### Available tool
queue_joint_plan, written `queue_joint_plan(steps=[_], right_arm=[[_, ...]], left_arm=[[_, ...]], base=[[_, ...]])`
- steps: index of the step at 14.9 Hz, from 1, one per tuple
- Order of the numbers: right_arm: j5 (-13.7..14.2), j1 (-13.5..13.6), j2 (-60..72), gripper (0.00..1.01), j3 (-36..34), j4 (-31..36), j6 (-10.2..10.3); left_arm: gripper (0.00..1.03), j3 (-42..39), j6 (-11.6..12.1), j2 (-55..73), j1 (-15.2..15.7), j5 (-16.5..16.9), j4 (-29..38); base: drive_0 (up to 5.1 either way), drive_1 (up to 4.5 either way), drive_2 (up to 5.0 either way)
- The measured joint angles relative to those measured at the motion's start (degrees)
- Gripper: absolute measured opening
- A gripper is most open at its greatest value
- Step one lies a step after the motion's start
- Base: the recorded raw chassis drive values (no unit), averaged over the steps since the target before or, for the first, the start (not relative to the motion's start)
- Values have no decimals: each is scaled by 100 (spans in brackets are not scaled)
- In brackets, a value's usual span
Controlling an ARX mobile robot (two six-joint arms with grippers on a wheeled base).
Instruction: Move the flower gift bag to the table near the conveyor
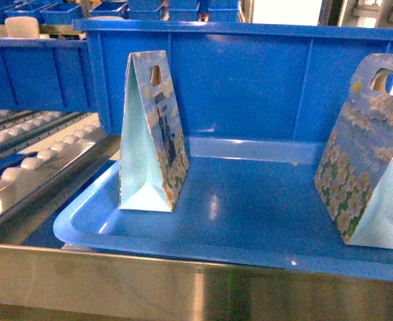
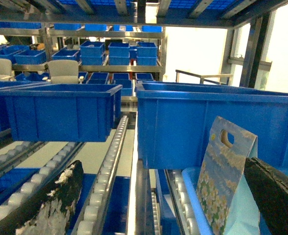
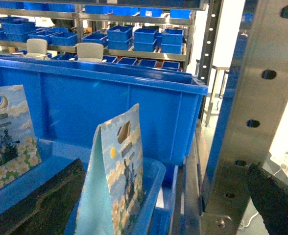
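Looking at the head view, I see two flower gift bags standing upright in the blue tray (image 1: 203,231): the left bag (image 1: 151,134) at about ten o'clock from the tray's middle, the right bag (image 1: 373,150) at three o'clock, cut off by the frame edge. Neither has reached the table, which no view shows. My worry is tipping: these bags are tall, light and narrow-based, so a glancing finger would likely knock one flat against the blue bin (image 1: 250,73) behind, or shove it off toward the conveyor (image 1: 29,157) rollers at nine o'clock. The tray's raised lip could also snag a bag dragged out rather than lifted. The left gripper (image 2: 158,205) stands spread wide and grasps nothing, one finger (image 2: 46,205) at seven o'clock, the other at five o'clock just beside the bag (image 2: 222,176). The right gripper (image 3: 158,205) is likewise released and empty, with a bag (image 3: 117,181) standing between its fingers, contact unclear.
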Motion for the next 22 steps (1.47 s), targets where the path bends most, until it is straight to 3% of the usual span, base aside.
queue_joint_plan(steps=[5, 9, 15, 22], right_arm=[[1051, 1224, 1333, 98, 413, 874, -190], [1368, 1421, 1379, 98, 514, 868, -350], [1617, 1598, 2312, 98, 1196, 898, -315], [1893, 1392, 3364, 98, 1714, 1300, -291]], left_arm=[[98, 160, 2, 490, 223, 164, 254], [98, 162, 0, 492, 223, 175, 247], [98, 162, 0, 492, 223, 177, 247], [98, 162, 2, 492, 223, 177, 247]], base=[[0, 0, 0], [0, 0, 0], [0, 0, 0], [0, 0, 0]])
